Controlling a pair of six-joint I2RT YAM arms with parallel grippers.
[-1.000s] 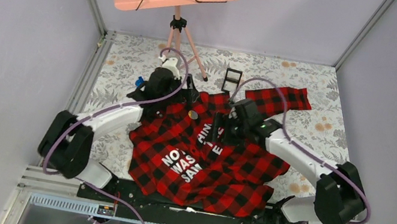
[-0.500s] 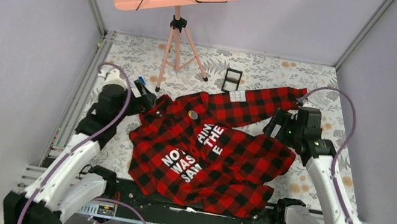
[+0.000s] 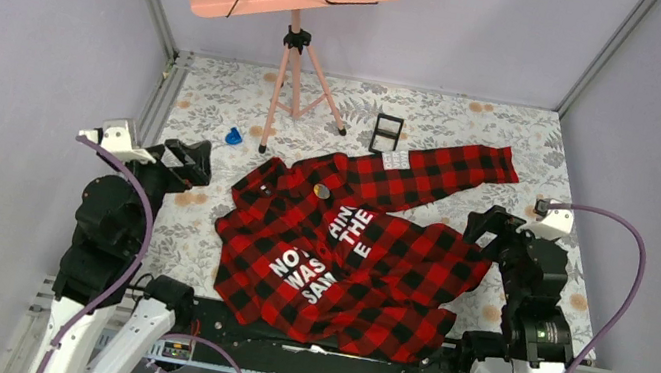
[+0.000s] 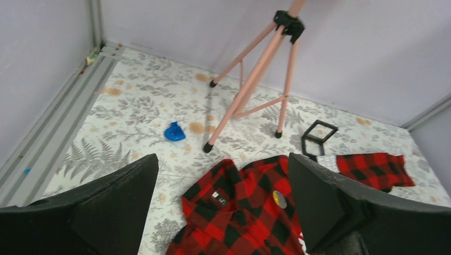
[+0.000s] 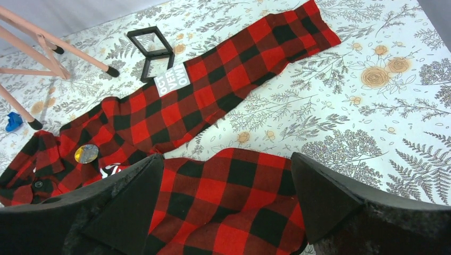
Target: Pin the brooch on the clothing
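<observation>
Floral tabletop [image 3: 535, 150] is carrying the clothing [image 3: 363, 273], brooch [image 3: 321, 189] lying on it; left gripper [image 3: 181, 160] and right gripper [image 3: 492, 224] are withdrawing off the clothing, both gaping wide, holding nothing.

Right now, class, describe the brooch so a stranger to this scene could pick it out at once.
Find the red-and-black checked shirt spread across the floral table. Near its collar, beyond the white letters, lies the brooch. It is a tiny greyish round disc on the cloth, unlike the blue object and black frame off the shirt.
</observation>
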